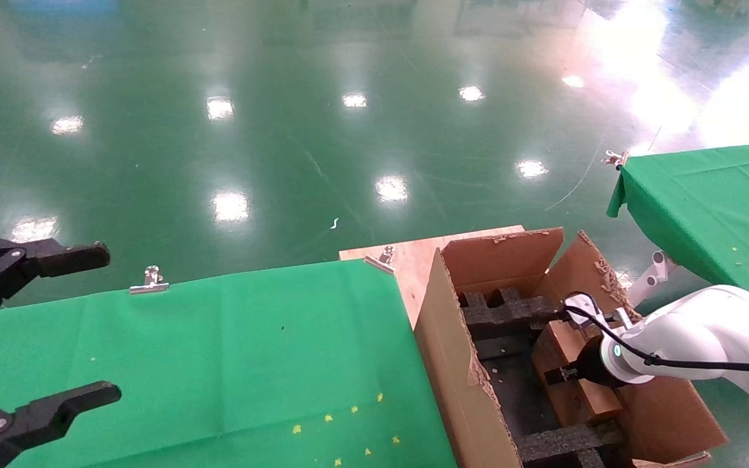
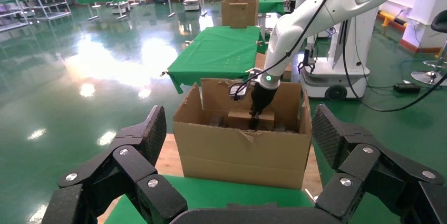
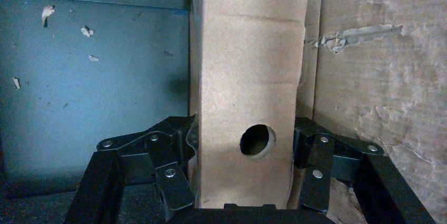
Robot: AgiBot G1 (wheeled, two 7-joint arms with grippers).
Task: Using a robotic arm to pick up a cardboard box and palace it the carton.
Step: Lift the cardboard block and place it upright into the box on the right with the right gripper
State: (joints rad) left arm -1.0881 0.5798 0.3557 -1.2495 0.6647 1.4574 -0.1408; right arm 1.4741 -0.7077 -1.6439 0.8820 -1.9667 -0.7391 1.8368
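The cardboard box stood with its long axis running straight away from the right gripper, a small round hole in the face turned toward the wrist camera. The black fingers pressed against both of its long sides, clamped on it. In the head view the box sat at lower right, inside the carton, close against the carton's right-hand wall and between black foam inserts. The white robotic arm reached in from the right edge of the frame.

The left gripper hung at the lower left, fingers spread wide apart, over a table draped in green cloth. The carton stood on that table's bare wooden end. Behind lay a glossy green floor with bright ceiling-light reflections, and another green-draped table at right.
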